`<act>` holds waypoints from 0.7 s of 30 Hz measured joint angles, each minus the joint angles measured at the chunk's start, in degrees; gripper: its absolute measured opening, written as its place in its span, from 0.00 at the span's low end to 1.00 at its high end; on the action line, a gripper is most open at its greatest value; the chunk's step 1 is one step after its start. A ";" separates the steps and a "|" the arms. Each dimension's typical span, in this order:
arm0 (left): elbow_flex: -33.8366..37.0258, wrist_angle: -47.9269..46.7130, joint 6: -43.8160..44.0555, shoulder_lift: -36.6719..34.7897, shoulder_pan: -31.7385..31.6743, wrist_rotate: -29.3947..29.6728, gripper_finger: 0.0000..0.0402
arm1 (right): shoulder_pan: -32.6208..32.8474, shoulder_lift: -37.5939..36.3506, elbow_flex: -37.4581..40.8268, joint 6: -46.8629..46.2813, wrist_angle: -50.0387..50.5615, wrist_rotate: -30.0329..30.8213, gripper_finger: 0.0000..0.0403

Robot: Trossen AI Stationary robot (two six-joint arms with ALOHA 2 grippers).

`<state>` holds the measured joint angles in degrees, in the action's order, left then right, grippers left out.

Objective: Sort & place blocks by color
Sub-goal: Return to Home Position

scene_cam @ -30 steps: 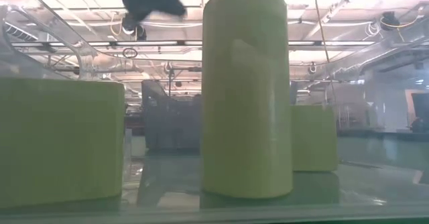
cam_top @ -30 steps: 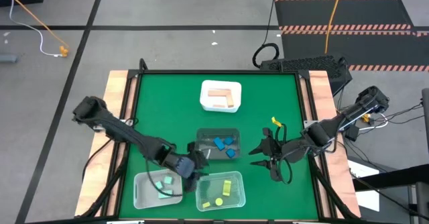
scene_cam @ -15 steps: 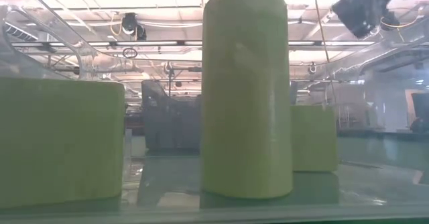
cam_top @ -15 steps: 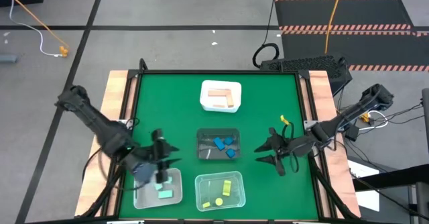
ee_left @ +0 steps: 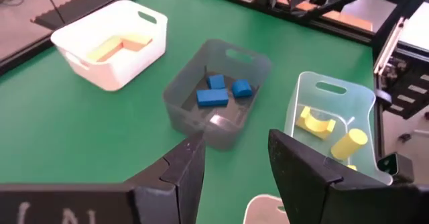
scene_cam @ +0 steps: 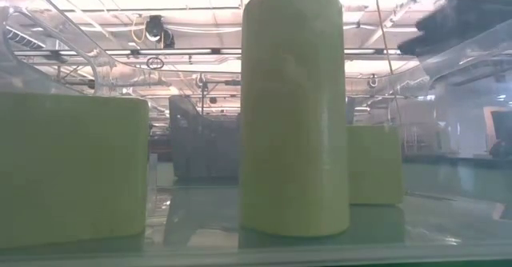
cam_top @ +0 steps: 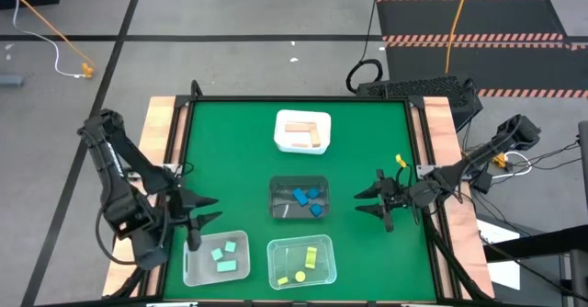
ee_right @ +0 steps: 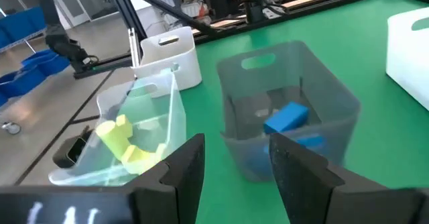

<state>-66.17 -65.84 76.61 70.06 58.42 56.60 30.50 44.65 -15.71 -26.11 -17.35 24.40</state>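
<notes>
A: status? where's everything sitting

B: all binned as far as I can see; tan blocks (cam_top: 303,134) in the white bin (cam_top: 279,123); blue blocks (cam_top: 307,199) in the dark bin (cam_top: 273,189); mint blocks (cam_top: 223,256) in the left clear bin (cam_top: 188,252); yellow blocks (cam_top: 311,256) in the right clear bin (cam_top: 272,261); nothing loose on the tabletop (cam_top: 230,151)

A: arms?

B: left gripper (cam_top: 213,210) over the tabletop's left side, near the left clear bin; jaws part open, empty; right gripper (cam_top: 360,203) to the right of the dark bin, not touching it; jaws apart too, holding nothing

A: if a piece needs re-picking, how will it handle

B: my read: small wooden pieces, so light, rigid, not fragile; coloured faces look smooth, so probably a bit slippery; close on two flat parallel faces across the short width, at mid-length so the bar doesn't pivot

A: and the round one?

B: yellow cylinder (scene_cam: 294,107) stands upright in the low view; pinch across the diameter near mid-height; expect it to roll if tipped over

A: anything awkward?

B: the bin walls, I'd say; a piece lying close to a wall leaves little room for one jaw; come straight down; the clear bins look light enough to slide if nudged
</notes>
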 joint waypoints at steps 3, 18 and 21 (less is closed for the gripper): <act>0.29 -2.34 3.84 0.01 1.04 0.04 0.41 | 0.00 -2.38 3.65 -0.64 -1.82 0.02 0.39; 8.18 -3.37 19.16 0.04 1.45 -0.02 0.41 | -0.02 -6.89 14.58 -5.72 -12.39 -0.15 0.39; 10.17 -3.09 20.62 0.04 1.45 -0.04 0.41 | -0.04 -6.83 14.60 -6.60 -11.02 -0.17 0.39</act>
<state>-56.00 -68.94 97.23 70.11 59.88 56.56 30.46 37.82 -1.10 -32.71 -28.37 24.23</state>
